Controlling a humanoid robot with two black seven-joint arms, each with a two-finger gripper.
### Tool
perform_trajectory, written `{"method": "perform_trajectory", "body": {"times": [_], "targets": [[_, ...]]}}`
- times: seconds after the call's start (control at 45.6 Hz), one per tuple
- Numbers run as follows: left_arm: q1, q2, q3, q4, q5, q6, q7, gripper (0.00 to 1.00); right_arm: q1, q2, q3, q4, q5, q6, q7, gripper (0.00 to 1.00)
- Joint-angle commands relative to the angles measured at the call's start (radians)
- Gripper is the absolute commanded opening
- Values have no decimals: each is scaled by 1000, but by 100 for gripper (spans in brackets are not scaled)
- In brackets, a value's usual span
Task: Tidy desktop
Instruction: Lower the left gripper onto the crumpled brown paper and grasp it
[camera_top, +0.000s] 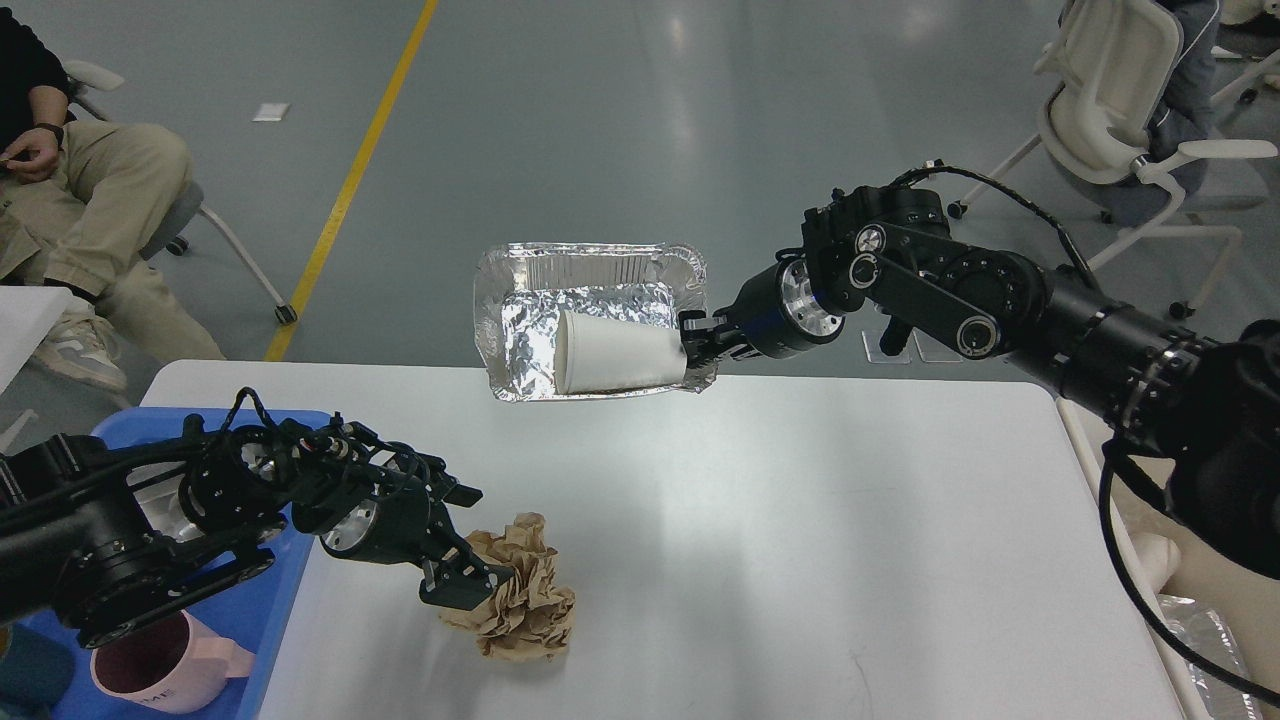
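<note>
Spanning the lower view, the desktop (800, 520) is a smooth, glossy white slab with rounded corners. A crumpled brown paper wad (525, 590) sits on it, the left gripper (470, 585) touching its edge; those fingers are open and do not grip it. The right gripper (700, 345) is clamped on the rim of a crinkled foil tray (520, 290), held tilted above the far edge, a white paper cup (610, 352) lying inside. A blue tray (250, 610) holds a pink mug (165, 670). Grey floor lies beyond.
</note>
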Motion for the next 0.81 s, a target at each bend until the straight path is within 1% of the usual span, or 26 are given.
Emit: {"method": "perform_trajectory", "body": {"times": [0.0, 0.132, 0.263, 0.373, 0.395, 0.438, 0.46, 0.504, 0.614, 0.658, 0.679, 0.745, 0.789], "targets": [[7, -50, 17, 37, 0, 5, -2, 97, 0, -3, 1, 3, 0, 0, 1, 0], [19, -78, 51, 46, -2, 23, -15, 96, 0, -8, 1, 14, 0, 0, 0, 0], [42, -79, 50, 55, -2, 64, -52, 89, -2, -15, 1, 20, 2, 0, 0, 0], [47, -78, 51, 78, -5, 94, -55, 84, -2, -17, 2, 20, 2, 0, 1, 0], [49, -78, 51, 86, -3, 100, -57, 80, -3, -17, 2, 20, 2, 0, 1, 0], [50, -76, 53, 100, -3, 110, -57, 69, -3, -17, 2, 20, 0, -2, 1, 0], [50, -73, 53, 104, -3, 110, -57, 65, -3, -17, 2, 20, 1, -2, 1, 0], [50, -70, 53, 117, -2, 114, -57, 61, -6, -17, 2, 20, 2, -2, 1, 0], [53, -61, 54, 130, 0, 115, -57, 40, -6, -20, 5, 23, 2, -2, 3, 0], [53, -61, 57, 140, -2, 114, -60, 23, -6, -23, 7, 29, 2, 0, 1, 0], [53, -61, 62, 144, -2, 114, -60, 17, -6, -24, 8, 31, 2, -2, 3, 0], [52, -61, 82, 164, -2, 114, -63, 7, -6, -24, 10, 34, 1, -2, 1, 0], [50, -61, 94, 175, -2, 114, -68, 2, -6, -26, 10, 35, 2, -2, 1, 0]]}}
